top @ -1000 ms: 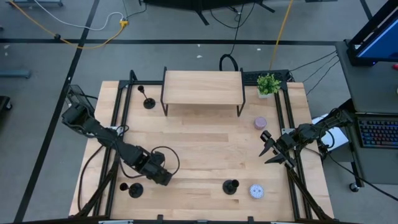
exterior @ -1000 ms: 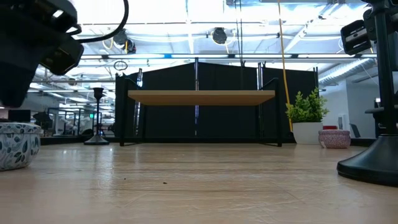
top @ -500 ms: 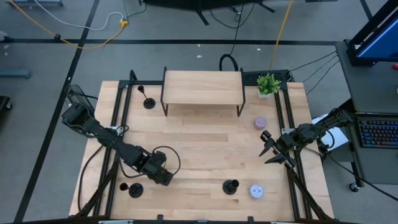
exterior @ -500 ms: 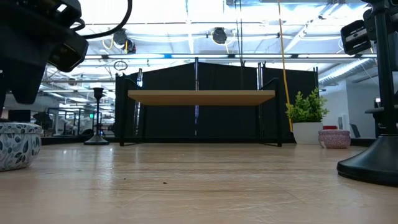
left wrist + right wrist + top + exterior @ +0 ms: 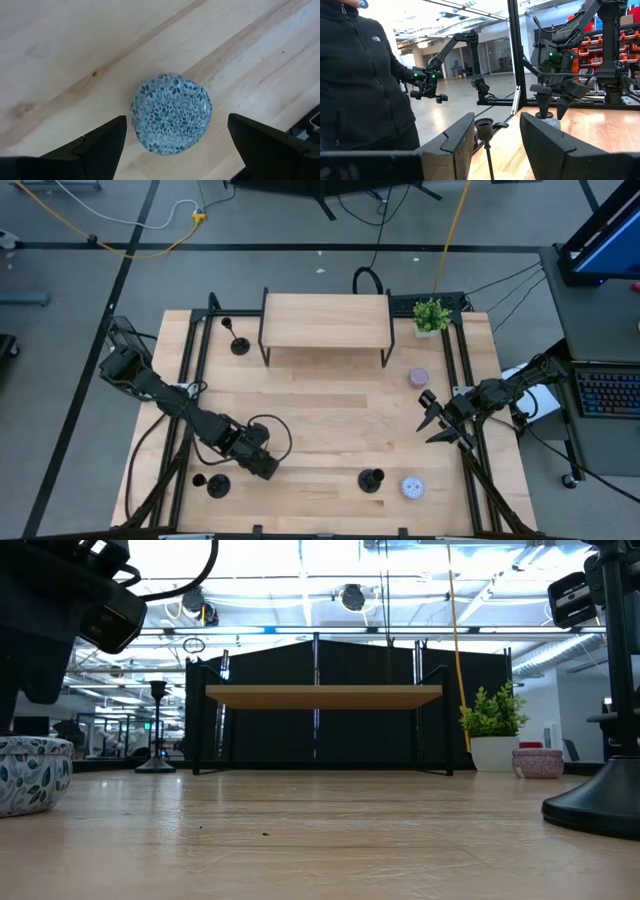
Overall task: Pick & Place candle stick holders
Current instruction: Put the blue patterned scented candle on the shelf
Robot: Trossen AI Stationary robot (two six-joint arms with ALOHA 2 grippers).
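Three matte-black candle stick holders stand upright on their round bases: one at the far left [image 5: 238,343], one at the near left [image 5: 213,483], one at the near middle [image 5: 371,478]. My left gripper [image 5: 176,119] is open, pointing down over a blue leaf-patterned tin [image 5: 171,112], one finger on either side of it and apart from it. In the high view my left gripper [image 5: 260,464] hides that tin. My right gripper [image 5: 434,420] is open and empty near the table's right edge. A holder [image 5: 484,130] shows beyond its fingers.
A low wooden shelf [image 5: 325,320] stands at the far middle, with a small potted plant [image 5: 431,314] to its right. A lilac tin [image 5: 418,377] sits at the right and a pale-blue tin [image 5: 411,487] at the near right. A person in a black jacket [image 5: 365,85] stands beyond the table.
My left gripper has shifted a little over the patterned tin.
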